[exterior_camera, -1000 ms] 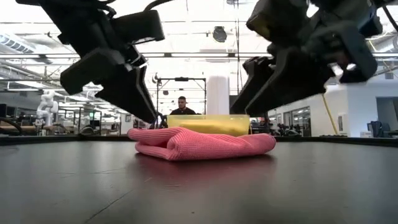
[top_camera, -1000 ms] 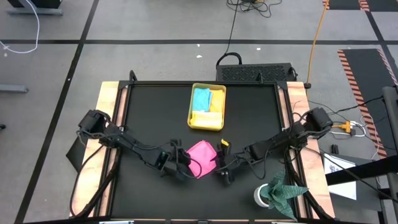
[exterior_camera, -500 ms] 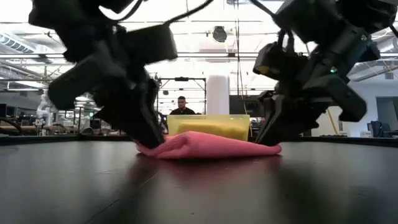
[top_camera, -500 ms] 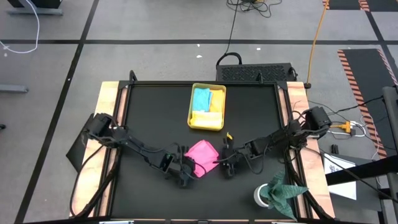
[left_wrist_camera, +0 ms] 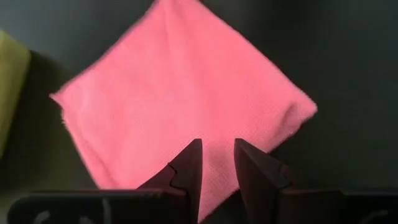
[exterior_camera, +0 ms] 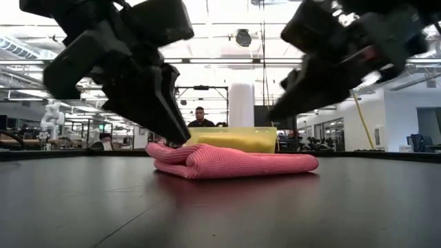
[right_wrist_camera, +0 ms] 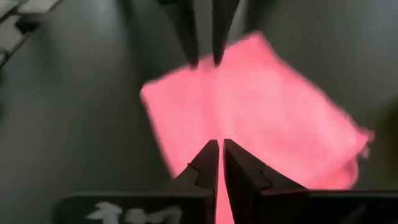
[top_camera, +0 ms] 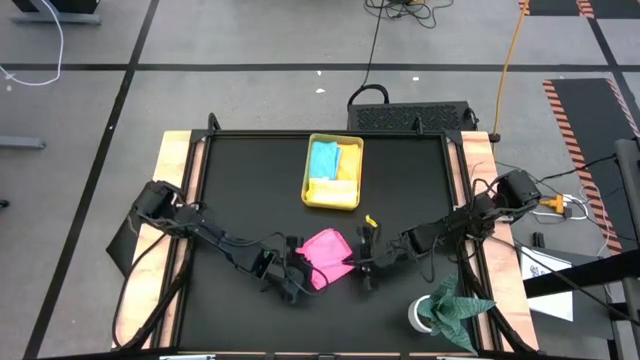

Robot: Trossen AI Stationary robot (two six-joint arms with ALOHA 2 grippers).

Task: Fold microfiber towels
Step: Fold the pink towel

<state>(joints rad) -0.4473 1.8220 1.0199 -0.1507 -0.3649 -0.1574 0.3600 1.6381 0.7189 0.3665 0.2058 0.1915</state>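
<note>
A folded pink microfiber towel [top_camera: 327, 258] lies flat on the black table [top_camera: 240, 180] near its front middle; it also shows in the low view [exterior_camera: 231, 162]. My left gripper [left_wrist_camera: 216, 148] slants down at the towel's left end [exterior_camera: 165, 150], its fingers a narrow gap apart with nothing between them. My right gripper [right_wrist_camera: 219, 144] is shut on nothing. It hangs a little above the towel's right end [exterior_camera: 303, 162]. A light blue towel [top_camera: 324, 160] and a yellow towel [top_camera: 346, 166] lie in the yellow tray [top_camera: 333, 203]. My left gripper has its fingertips [exterior_camera: 173, 138] right at the top of the pink towel's left end. I cannot tell whether they touch the cloth. The towel lies flat on the table.
The yellow tray stands at the far middle of the table, behind the pink towel. A green plant in a white pot stands at the near right corner. A person [exterior_camera: 201, 117] sits in the room beyond the far edge.
My right gripper has shut. It dipped to the pink towel's right end and has risen clear again. My left gripper came down onto the towel's left end and tipped further over. The towel was squashed flatter and now lies a little longer toward the right.
</note>
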